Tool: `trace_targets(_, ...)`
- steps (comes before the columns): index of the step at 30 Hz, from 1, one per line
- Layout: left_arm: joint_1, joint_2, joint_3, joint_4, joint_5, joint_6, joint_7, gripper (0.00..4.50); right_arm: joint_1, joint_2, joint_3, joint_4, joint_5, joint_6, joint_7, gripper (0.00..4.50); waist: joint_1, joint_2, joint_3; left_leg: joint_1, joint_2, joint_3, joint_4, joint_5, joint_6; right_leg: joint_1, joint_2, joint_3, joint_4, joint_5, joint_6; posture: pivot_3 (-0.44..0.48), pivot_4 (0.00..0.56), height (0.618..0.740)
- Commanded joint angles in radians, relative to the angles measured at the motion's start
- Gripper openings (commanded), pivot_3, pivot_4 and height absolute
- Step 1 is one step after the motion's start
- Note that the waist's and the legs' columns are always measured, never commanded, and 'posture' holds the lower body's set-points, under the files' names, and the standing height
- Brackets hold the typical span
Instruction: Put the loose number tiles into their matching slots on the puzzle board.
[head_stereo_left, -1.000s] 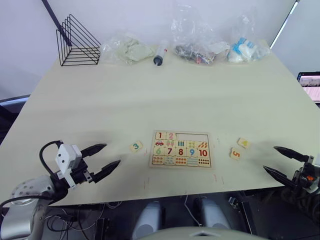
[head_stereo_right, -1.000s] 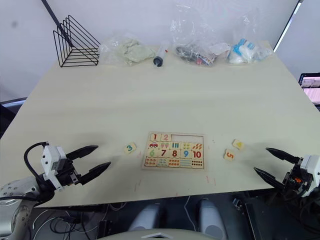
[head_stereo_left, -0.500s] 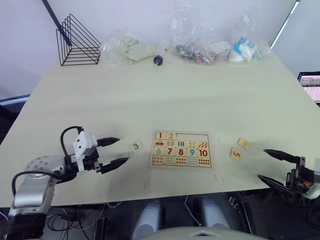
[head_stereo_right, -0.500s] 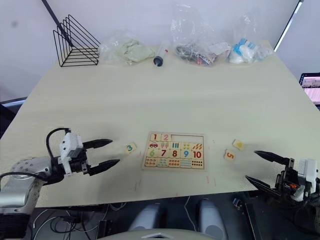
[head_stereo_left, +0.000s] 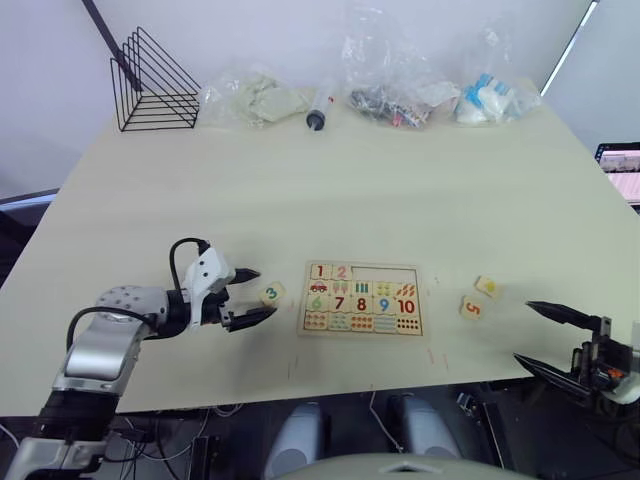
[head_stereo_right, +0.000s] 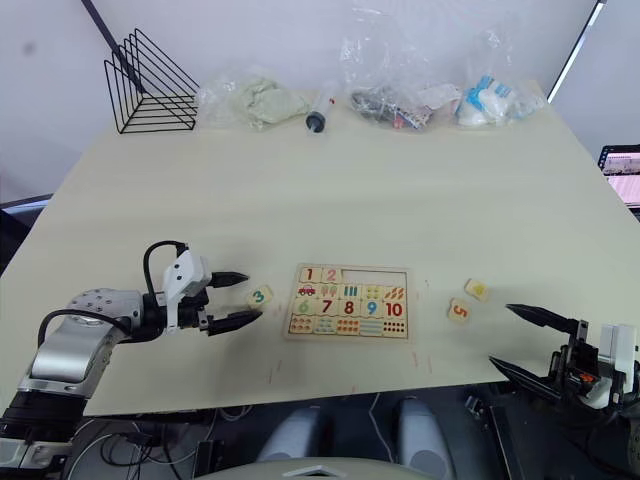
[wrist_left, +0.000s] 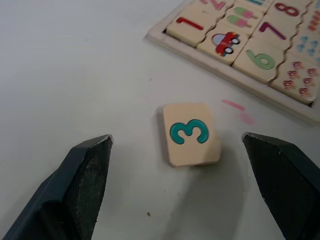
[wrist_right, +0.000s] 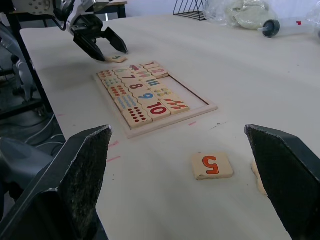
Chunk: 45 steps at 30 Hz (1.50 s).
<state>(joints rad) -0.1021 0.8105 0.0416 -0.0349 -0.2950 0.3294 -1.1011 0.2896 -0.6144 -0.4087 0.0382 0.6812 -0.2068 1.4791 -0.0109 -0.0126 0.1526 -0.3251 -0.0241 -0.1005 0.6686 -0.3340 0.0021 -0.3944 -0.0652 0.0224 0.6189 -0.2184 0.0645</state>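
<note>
Pale tabletop (head_stereo_left: 300, 180) carries one puzzle board (head_stereo_left: 362, 299) and three loose tiles: 3 (wrist_left: 190, 133), 5 (head_stereo_left: 471, 307), another (head_stereo_left: 488, 286). My left gripper (head_stereo_left: 251, 295) gapes around 3; right gripper (head_stereo_left: 537, 337) is spread.

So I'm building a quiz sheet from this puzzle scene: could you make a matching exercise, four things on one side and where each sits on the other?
Things:
1. tile 3
2. tile 5
3. tile 1
4. wire rack

Places:
A. far corner of the table on the robot's left
B. seated in the top row of the puzzle board
C. on the table between the open fingers of the left gripper
D. on the table between the board and the right gripper

Pairs: 1-C, 2-D, 3-B, 4-A
</note>
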Motion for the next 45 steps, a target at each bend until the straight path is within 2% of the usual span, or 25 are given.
trace_targets(1, -0.008, 0.003, -0.004, -0.024, 0.003, 0.023, 0.017, 4.4, 0.001, 0.002, -0.03, -0.026, 0.021, -0.018, -0.001, 4.5, 0.001, 0.0, 0.0, 0.0, 0.0, 0.0, 0.0, 0.0, 0.0, 0.0, 0.0, 0.0, 0.0, 0.0, 0.0, 0.0, 0.15, 0.74)
trace_targets(9, -0.005, 0.008, -0.022, -0.008, 0.016, 0.02, 0.02, 4.4, -0.007, -0.002, -0.033, -0.006, 0.022, -0.025, 0.01, 4.5, 0.001, 0.001, 0.0, 0.0, 0.0, 0.0, 0.0, 0.0, 0.0, 0.0, 0.0, 0.0, 0.0, 0.0, 0.0, 0.0, 0.15, 0.74)
trace_targets(12, 0.001, 0.006, -0.027, -0.015, 0.015, 0.022, 0.021, 3.73, -0.011, -0.003, -0.032, 0.002, 0.023, -0.03, 0.018, 4.5, 0.001, 0.001, 0.0, 0.0, 0.0, 0.0, 0.0, 0.0, 0.0, 0.0, 0.0, 0.0, 0.0, 0.0, 0.0, 0.0, 0.15, 0.74)
trace_targets(17, 0.009, 0.008, -0.033, -0.042, 0.008, 0.03, 0.022, 1.55, -0.02, 0.0, -0.034, 0.007, 0.027, -0.038, 0.031, 4.5, 0.0, 0.001, 0.0, 0.0, 0.0, 0.0, 0.0, 0.0, 0.0, 0.0, 0.0, 0.0, 0.0, 0.0, 0.0, 0.0, 0.15, 0.74)
trace_targets(18, 0.011, 0.009, -0.034, -0.048, 0.006, 0.034, 0.021, 0.95, -0.023, 0.001, -0.034, 0.008, 0.027, -0.039, 0.033, 4.5, 0.0, 0.001, 0.0, 0.0, 0.0, 0.0, 0.0, 0.0, 0.0, 0.0, 0.0, 0.0, 0.0, 0.0, 0.0, 0.0, 0.15, 0.74)
trace_targets(26, 0.007, 0.028, -0.017, -0.057, -0.001, 0.027, 0.0, 0.92, -0.028, 0.0, -0.034, 0.016, 0.038, -0.038, 0.051, 4.5, 0.0, 0.001, 0.0, 0.0, 0.0, 0.0, 0.0, 0.0, 0.0, 0.0, -0.001, 0.0, 0.0, 0.0, 0.0, 0.0, 0.15, 0.74)
trace_targets(32, -0.045, 0.074, -0.011, -0.058, 0.001, -0.016, -0.065, 0.92, -0.028, 0.004, -0.029, 0.016, 0.046, -0.038, 0.062, 4.5, 0.002, 0.0, 0.0, 0.0, 0.0, 0.0, 0.0, 0.0, 0.0, 0.0, -0.001, 0.0, 0.0, 0.0, 0.0, 0.0, 0.15, 0.74)
trace_targets(39, -0.209, 0.11, -0.06, -0.061, -0.023, -0.04, -0.204, 0.92, -0.039, 0.019, -0.018, 0.024, 0.04, -0.049, 0.065, 4.5, 0.001, 0.0, 0.001, -0.001, -0.001, 0.0, 0.0, 0.0, 0.0, 0.0, 0.0, -0.001, 0.0, 0.0, 0.0, 0.0, 0.15, 0.74)
trace_targets(43, -0.284, 0.104, -0.097, -0.036, -0.012, -0.051, -0.253, 0.92, -0.039, 0.029, -0.014, 0.025, 0.034, -0.055, 0.064, 4.5, -0.001, 0.0, 0.001, -0.001, -0.001, 0.0, 0.0, 0.0, 0.0, 0.0, 0.0, -0.001, 0.0, 0.0, 0.0, 0.0, 0.15, 0.74)
trace_targets(45, -0.363, 0.076, -0.136, -0.007, 0.013, -0.06, -0.257, 0.92, -0.039, 0.037, -0.012, 0.024, 0.031, -0.059, 0.062, 4.5, -0.001, 0.0, 0.001, -0.001, -0.001, 0.0, 0.0, 0.0, 0.0, 0.0, 0.0, 0.0, -0.001, 0.0, 0.0, 0.0, 0.15, 0.74)
